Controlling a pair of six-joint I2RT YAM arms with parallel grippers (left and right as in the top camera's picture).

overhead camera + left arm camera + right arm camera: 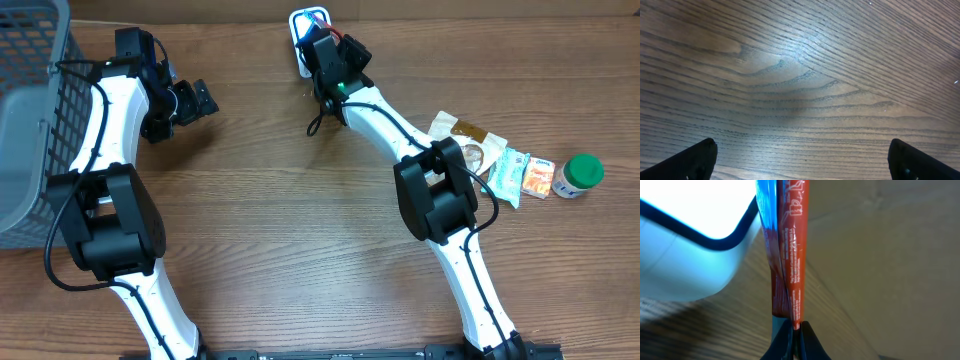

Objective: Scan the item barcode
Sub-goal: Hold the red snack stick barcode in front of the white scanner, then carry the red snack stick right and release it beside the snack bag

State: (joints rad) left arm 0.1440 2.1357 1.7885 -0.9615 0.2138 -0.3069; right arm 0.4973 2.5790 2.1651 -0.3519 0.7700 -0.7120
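Your right gripper (796,334) is pinching the lower edge of a thin red packet (792,255), with the jaws pressed tight on it. The packet is standing upright, edge-on to the wrist camera, just beside the scanner (685,250), whose white face is glowing brightly. I cannot tell whether the packet is touching the scanner, nor which face is carrying the barcode.

As I judge it, you are sitting in the middle of the task. The item is picked up and held at the scanner, but nothing is showing that a read has succeeded. Turning the packet flat toward the scanner face is probably what is left.

Your left gripper (190,100) is hanging spread wide and empty over the bare table (800,75), well apart from the scanner, toward the basket (30,110). More pouches (480,150) and a green-capped bottle (578,173) are waiting far off on the scanner's other side.
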